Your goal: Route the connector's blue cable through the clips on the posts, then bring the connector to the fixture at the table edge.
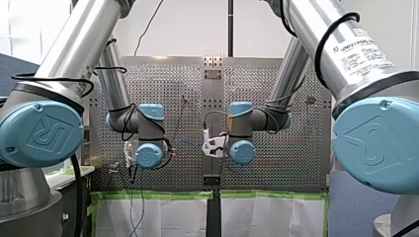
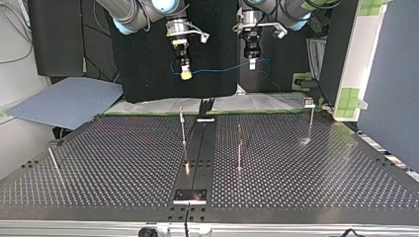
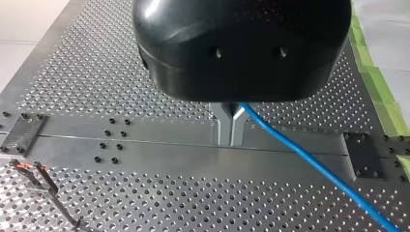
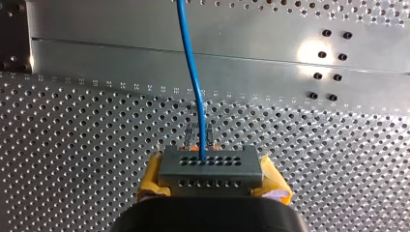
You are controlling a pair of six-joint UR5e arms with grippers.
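Observation:
In the right wrist view my right gripper (image 4: pixel 212 186) is shut on a grey connector (image 4: pixel 210 165), held between yellow pads (image 4: pixel 151 181). The blue cable (image 4: pixel 191 72) leaves the connector's face and runs straight ahead over the perforated table. A small metal clip (image 4: pixel 198 135) with orange tips shows just past the connector. My left gripper (image 3: pixel 231 129) has its metal fingers shut on the blue cable (image 3: pixel 314 164), which trails off to one side. In the top view both grippers hang high above the table's far edge, right gripper (image 2: pixel 185 73) and left gripper (image 2: pixel 252 63), with the cable (image 2: pixel 220 69) sagging between them.
Thin posts stand on the table in the top view: one (image 2: pixel 183 126) left of the centre rail, one (image 2: pixel 239 148) right of it, one (image 2: pixel 311 121) at the far right, one leaning (image 2: pixel 53 159) at the left. A black plate (image 2: pixel 189 196) sits at the near edge.

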